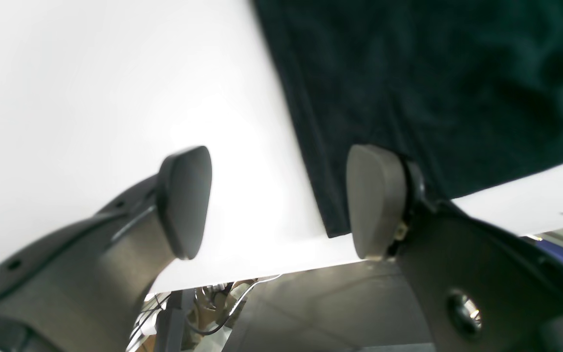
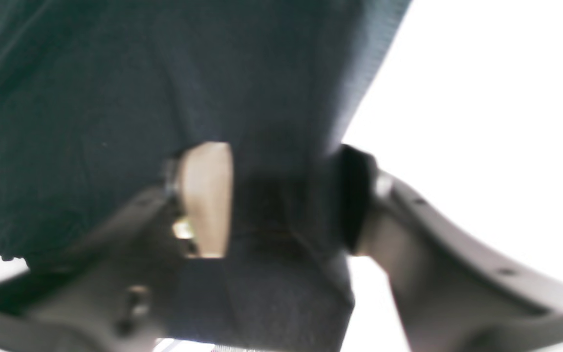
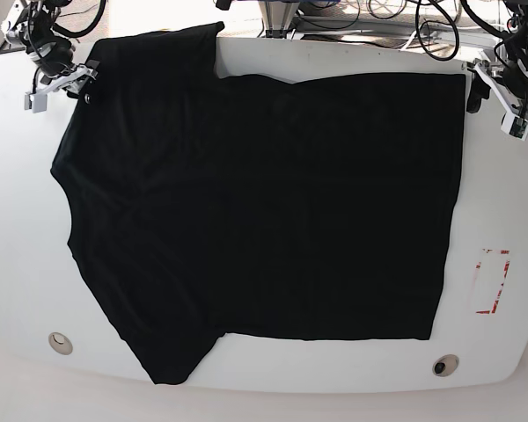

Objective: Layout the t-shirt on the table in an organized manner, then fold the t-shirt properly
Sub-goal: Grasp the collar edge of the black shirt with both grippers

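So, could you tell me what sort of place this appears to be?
Probably a robotics lab bench: a glossy white table with a red dashed mark, cable bundles behind it, and a t-shirt spread between two arms.

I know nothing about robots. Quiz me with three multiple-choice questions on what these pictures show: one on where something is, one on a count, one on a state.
1. Where does the red dashed mark lie in the base view?
A. under the shirt's middle
B. on bare table beside the t-shirt's straight edge
C. at the far edge

2. How many small round holes show in the table?
A. two
B. four
C. none

3. What is between the fingers of the left hand?
A. a bunched sleeve
B. a cable
C. nothing; they stand apart over the t-shirt corner

Answers: 1 B, it sits on white just off the cloth. 2 A, one near each front corner. 3 C, bare table shows between them.
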{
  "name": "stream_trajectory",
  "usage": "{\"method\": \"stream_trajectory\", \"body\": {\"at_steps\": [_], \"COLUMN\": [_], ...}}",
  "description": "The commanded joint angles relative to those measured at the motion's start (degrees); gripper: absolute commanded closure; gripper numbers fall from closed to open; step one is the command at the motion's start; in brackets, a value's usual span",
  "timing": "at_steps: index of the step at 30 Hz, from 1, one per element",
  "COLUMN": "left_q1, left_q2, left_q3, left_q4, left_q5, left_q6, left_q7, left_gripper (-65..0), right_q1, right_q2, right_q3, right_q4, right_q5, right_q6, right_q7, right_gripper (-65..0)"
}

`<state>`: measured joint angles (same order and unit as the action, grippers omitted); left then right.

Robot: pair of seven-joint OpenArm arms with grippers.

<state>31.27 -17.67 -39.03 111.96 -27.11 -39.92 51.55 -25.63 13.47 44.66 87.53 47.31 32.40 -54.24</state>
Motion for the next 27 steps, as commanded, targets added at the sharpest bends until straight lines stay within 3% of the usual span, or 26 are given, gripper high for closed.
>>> {"method": "stream_trajectory", "body": {"at_steps": [1, 4, 6, 17, 27], "left_q1": [1.04, 2.18, 2.71, 3.77, 2.01], "left_q2": [-0.83, -0.83, -0.83, -0.75, -1.19], "left_q3": [-0.23, -0.23, -0.14, -0.23, 0.74], "left_q4": [0.08, -0.01, -0.01, -2.20, -14.07], "left_q5": [-0.80, -0.80, -0.80, -0.80, -0.80], "left_q6": [-0.08, -0.08, -0.08, -0.08, -0.08], "left_q7": [-0.78, -0.78, -0.78, -1.04, -3.07], "left_gripper": [-40.7, -40.7, -40.7, -40.7, -40.7], "right_q1": [-0.88, -0.88, -0.88, -0.88, -0.88], "right_q2": [-0.07, -0.07, -0.07, 0.02, 0.02], "right_q3": [-0.31, -0.31, -0.40, -0.40, -0.40], "right_q4": [-0.27, -0.27, -0.27, -0.27, -0.27], "right_q5": [-2.43, -2.43, -2.43, -2.43, -2.43], "right_q6": [-0.80, -0.89, -0.89, -0.89, -0.97], "right_q7": [-3.92, -3.92, -4.00, -4.00, -4.00], "right_gripper": [-20.1, -5.9, 0.0, 0.0, 0.0]}}
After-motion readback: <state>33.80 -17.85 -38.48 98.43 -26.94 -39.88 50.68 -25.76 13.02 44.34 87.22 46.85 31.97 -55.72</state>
